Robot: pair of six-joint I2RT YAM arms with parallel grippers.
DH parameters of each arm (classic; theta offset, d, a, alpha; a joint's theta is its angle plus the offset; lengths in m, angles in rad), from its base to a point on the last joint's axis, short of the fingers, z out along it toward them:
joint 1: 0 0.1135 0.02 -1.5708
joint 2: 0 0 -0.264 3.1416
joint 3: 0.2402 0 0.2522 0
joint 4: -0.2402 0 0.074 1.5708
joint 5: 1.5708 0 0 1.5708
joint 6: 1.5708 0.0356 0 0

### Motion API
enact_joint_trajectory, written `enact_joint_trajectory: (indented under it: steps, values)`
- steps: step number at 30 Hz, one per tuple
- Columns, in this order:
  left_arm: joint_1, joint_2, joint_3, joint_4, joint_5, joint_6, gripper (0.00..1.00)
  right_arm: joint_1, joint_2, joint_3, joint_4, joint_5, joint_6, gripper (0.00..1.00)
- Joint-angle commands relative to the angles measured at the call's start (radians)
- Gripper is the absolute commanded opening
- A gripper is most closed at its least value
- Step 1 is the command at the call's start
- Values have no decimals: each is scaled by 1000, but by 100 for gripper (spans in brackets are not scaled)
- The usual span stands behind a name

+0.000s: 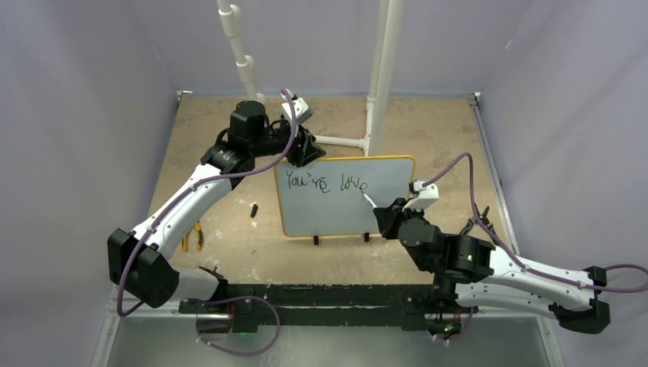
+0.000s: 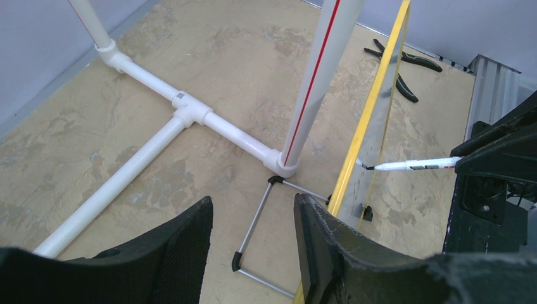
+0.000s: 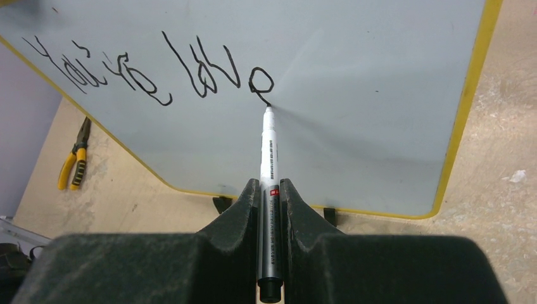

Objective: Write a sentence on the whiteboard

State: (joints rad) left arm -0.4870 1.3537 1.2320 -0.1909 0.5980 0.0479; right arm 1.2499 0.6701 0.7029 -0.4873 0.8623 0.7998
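The whiteboard [image 1: 336, 218], pale with a yellow frame and two black feet, stands upright mid-table. The sentence [image 1: 325, 183] on it is one line of black script reading about "You're love"; it also shows in the right wrist view [image 3: 152, 69]. My right gripper [image 3: 270, 190] is shut on a white and silver marker [image 3: 268, 158], whose tip touches the board [image 3: 472, 95] just under the last letter. My left gripper [image 2: 253, 253] is open behind the board's top left corner [image 1: 302, 149]. Its right finger is close to the yellow frame edge [image 2: 373, 95]; contact cannot be told.
A white PVC pipe frame [image 1: 382, 76] stands behind the board, its base on the table [image 2: 190, 114]. The board's wire stand [image 2: 259, 215] lies behind it. Yellow-handled pliers [image 1: 195, 235] and a small black cap [image 1: 253, 209] lie to the left, black pliers [image 2: 405, 63] to the right.
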Motion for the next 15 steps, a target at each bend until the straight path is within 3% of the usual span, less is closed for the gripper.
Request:
enact_joint_trajectory:
  steps: [1, 15]
  values:
    - [-5, -19, -6, -2, 17, 21, 49, -3, -1, 51, -42, 52, 35, 0]
    - [-5, -19, -8, -3, 17, 21, 49, -3, -120, 37, 2, 62, -15, 0]
